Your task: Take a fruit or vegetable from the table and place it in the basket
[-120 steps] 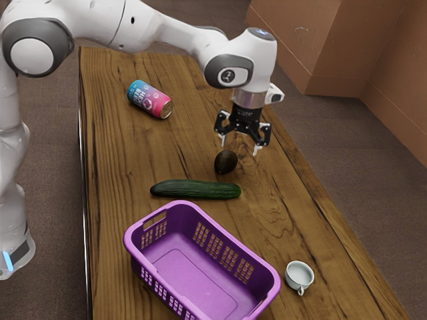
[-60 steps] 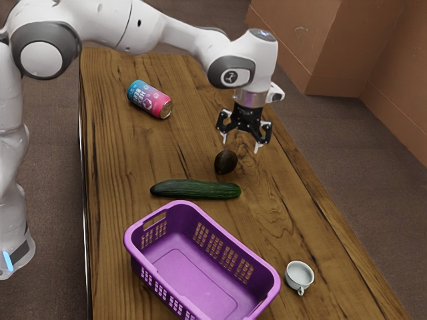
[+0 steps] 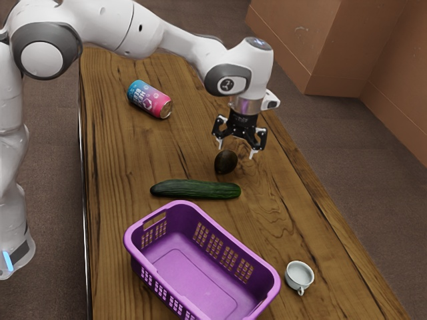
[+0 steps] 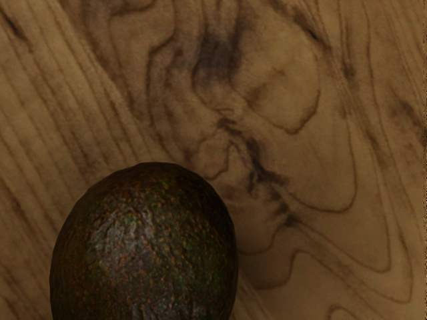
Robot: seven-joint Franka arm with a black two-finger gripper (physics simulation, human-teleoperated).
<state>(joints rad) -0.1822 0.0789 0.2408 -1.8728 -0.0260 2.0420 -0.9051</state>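
Our claw (image 3: 236,151) has sunk closer to the avocado (image 3: 225,162), its fingers apart; the purple basket (image 3: 193,277) stands well away from the claw.

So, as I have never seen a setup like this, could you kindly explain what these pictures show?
The machine is a white robot arm with a black two-fingered tool at its end. The exterior view comes from a camera at the arm's side. The wrist view comes from a camera on the arm's hand, looking down at the wooden table.

On the table lie a dark avocado, a green cucumber and a blue-and-pink can on its side. A purple basket and a small pale cup stand there too. The large, dark, rounded shape in the wrist view is the avocado.

Nothing is held: the tool is open, its fingers apart above the avocado.
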